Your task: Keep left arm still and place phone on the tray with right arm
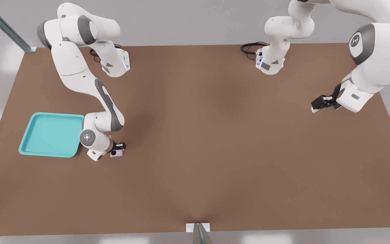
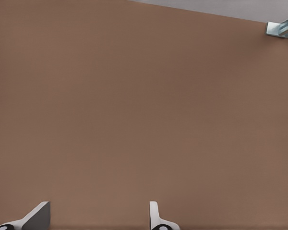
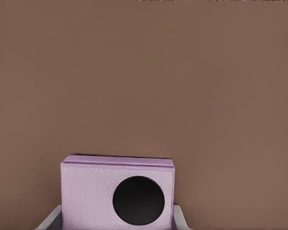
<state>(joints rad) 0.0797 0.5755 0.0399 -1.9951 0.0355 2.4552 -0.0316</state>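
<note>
Lilac, grainy phone [image 3: 117, 194] sits clamped between the gripper [image 1: 118, 149] fingers [image 3: 52, 219], lower left, beside the smooth turquoise tray [image 1: 51, 135].

Phone half out of frame, tray corner covered by the working arm

The small pale pink-lilac phone [image 3: 117, 191] is cut by the right wrist view's edge, with only one round black lens showing; the black gripper [image 3: 117, 221] flanks it with just the tops of its white fingertips [image 3: 180, 218] in shot, contact unclear. In the front view the right arm's wrist [image 1: 95, 139] covers the flat turquoise plastic tray's [image 1: 51, 134] nearest corner, the gripper [image 1: 118, 149] is too small to read, and most of the phone [image 1: 117, 154] sits under it.
</note>
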